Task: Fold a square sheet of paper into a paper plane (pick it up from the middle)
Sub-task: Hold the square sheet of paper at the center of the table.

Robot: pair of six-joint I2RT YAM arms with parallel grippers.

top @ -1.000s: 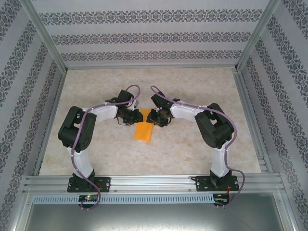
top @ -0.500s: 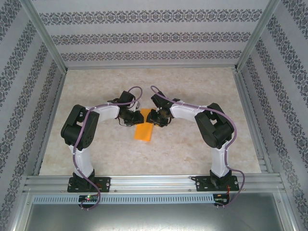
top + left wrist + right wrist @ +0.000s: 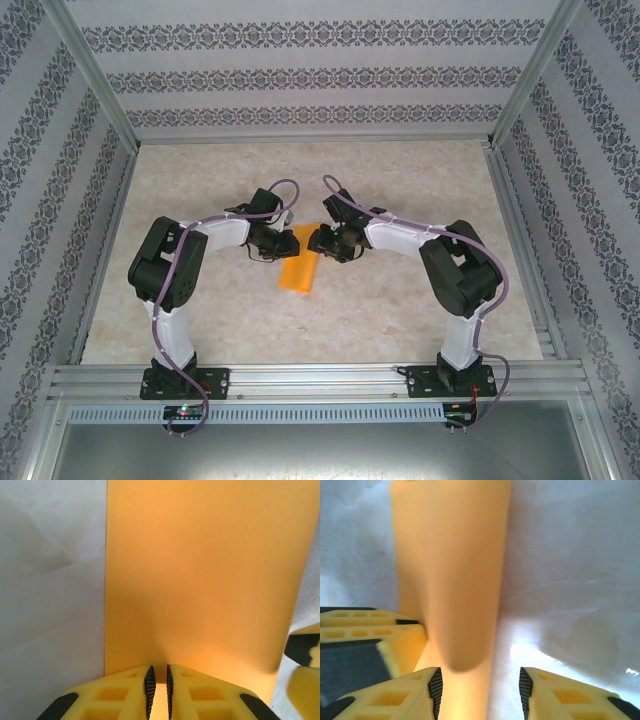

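The square sheet of paper (image 3: 298, 268), doubled over, is lying mid-table (image 3: 420, 300) (one side curling upward). The left gripper (image 3: 159, 680) is pinching its edge, anchoring the fold. The right gripper (image 3: 480, 685) is hanging half-open at the curl, grasping nothing.

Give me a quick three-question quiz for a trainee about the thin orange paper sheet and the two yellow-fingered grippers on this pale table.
1. True or false: the right gripper is clamped shut on the thin orange paper sheet.
2. Which one pinches the sheet's edge? A) the left gripper B) the right gripper C) neither
3. Fill in: seen from above on the pale marbled tabletop, the sheet sits ____ the two grippers.

Key: 1. False, its jaws stand apart. 2. A. 3. between.
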